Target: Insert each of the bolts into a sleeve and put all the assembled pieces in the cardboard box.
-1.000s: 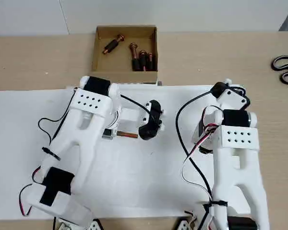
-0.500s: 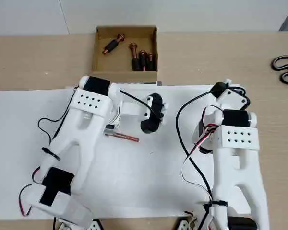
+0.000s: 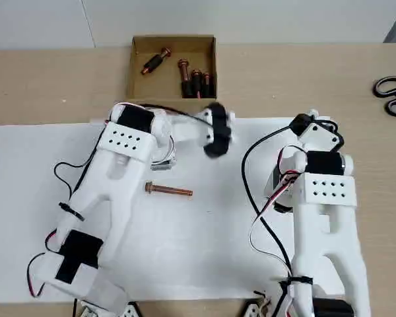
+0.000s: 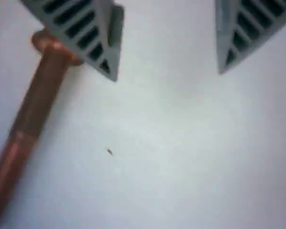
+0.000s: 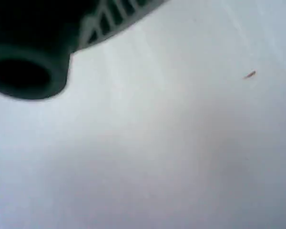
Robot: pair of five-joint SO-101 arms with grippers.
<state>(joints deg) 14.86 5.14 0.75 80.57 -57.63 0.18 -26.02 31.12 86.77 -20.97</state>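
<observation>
A copper bolt (image 3: 168,190) lies flat on the white paper (image 3: 204,251), head toward the left arm. In the left wrist view the bolt (image 4: 33,109) rests beside one grey ribbed fingertip. My left gripper (image 4: 167,74) hangs open just above the paper with nothing between its fingers; in the high view the left gripper (image 3: 163,156) is a little nearer the box than the bolt. The right wrist view shows a black sleeve (image 5: 28,71) held at a grey finger (image 5: 117,19), just above the paper. The cardboard box (image 3: 171,103) at the back holds several assembled pieces.
The right arm (image 3: 323,191) stands over the paper's right side, its cables looping toward the middle. Scissors (image 3: 393,92) lie on the wooden table at the far right. The left arm's black wrist camera (image 3: 215,129) sits just in front of the box.
My left gripper has let go of the bolt, which dropped onto the paper. The left gripper then drew back toward the box. The right arm has not moved.
</observation>
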